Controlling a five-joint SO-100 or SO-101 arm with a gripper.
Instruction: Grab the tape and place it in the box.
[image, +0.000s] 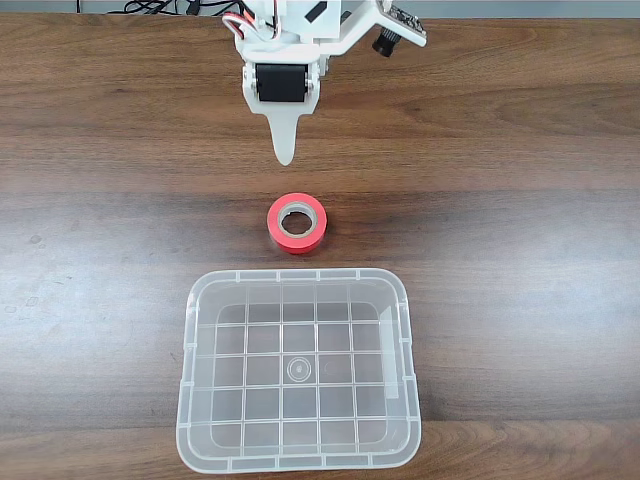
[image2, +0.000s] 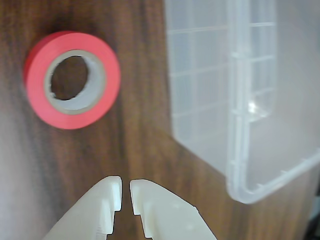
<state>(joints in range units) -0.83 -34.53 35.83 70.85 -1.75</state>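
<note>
One roll of tape (image: 297, 223), red-orange w/ grey core, lies flat on wooden tabletop (image: 520, 230), approx centre of fixed view. Box (image: 298, 463), clear plastic, sits at 6 o'clock from tape, near but not touching; grid bottom visible, nothing inside. End effector (image: 286, 158) hangs at 12 o'clock from tape, apart from it. Wrist view: end effector (image2: 125, 189) at bottom edge, jaws nearly closed w/ thin slit between, holding nothing; tape (image2: 73, 79) at 11 o'clock, box (image2: 240, 125) at 2 o'clock.

A dark wood-grain desk (image: 520, 150) stretches below me under even light, with black cables (image: 150, 8) bunched at its far edge.
</note>
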